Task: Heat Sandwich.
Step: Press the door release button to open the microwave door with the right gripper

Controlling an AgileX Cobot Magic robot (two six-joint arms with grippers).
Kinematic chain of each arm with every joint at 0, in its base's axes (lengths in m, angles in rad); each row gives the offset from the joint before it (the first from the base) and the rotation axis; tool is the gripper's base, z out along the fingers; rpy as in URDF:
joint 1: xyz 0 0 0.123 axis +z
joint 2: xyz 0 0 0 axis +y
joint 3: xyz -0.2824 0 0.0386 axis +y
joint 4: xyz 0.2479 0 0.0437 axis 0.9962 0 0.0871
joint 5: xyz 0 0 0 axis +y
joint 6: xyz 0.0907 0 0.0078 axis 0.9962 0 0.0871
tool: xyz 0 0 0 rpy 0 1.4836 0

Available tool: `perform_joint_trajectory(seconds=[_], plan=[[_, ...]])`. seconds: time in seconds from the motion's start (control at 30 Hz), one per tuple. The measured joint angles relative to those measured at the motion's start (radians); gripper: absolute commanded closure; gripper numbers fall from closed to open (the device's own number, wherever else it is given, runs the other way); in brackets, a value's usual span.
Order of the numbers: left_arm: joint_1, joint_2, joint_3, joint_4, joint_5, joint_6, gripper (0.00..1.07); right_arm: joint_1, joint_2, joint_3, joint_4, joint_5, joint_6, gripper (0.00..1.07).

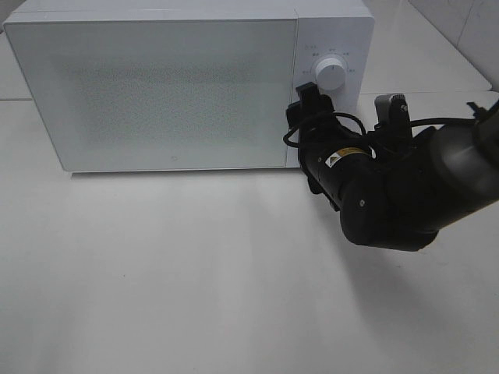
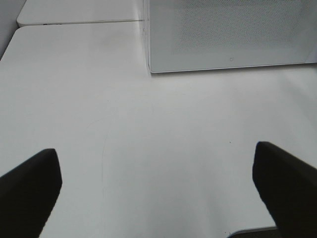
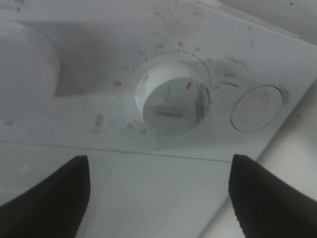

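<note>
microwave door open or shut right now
Shut. The microwave door lies flush with the control panel, with no gap at its edge.

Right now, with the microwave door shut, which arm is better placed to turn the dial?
Right. The right end effector, open, faces the dial up close; the left end effector hangs open above the table, back from the microwave.
</note>
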Motion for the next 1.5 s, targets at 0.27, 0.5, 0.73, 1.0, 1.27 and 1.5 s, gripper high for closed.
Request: perform_joint_trajectory(seconds=[0.27, 0.5, 0.73, 1.0, 1.27, 1.5], plan=[[0.0, 0.0, 0.0, 0.0, 0.0, 0.0, 0.05, -0.012, -0.155, 0.039, -0.08, 0.312, -0.424, 0.31], [0.0, 0.0, 0.0, 0.0, 0.0, 0.0, 0.05, -0.09, -0.299, 0.04, -0.201, 0.661, -0.729, 0.31], [0.0, 0.0, 0.0, 0.0, 0.0, 0.0, 0.05, -0.171, -0.424, 0.039, -0.381, 0.964, -0.824, 0.31], [0.0, 0.0, 0.0, 0.0, 0.0, 0.0, 0.05, -0.193, -0.543, -0.026, -0.583, 1.3, -0.825, 0.31], [0.0, 0.0, 0.0, 0.0, 0.0, 0.0, 0.05, -0.193, -0.675, -0.084, -0.618, 1.554, -0.825, 0.31], [0.0, 0.0, 0.0, 0.0, 0.0, 0.0, 0.05, -0.193, -0.833, -0.086, -0.625, 1.671, -0.828, 0.31]])
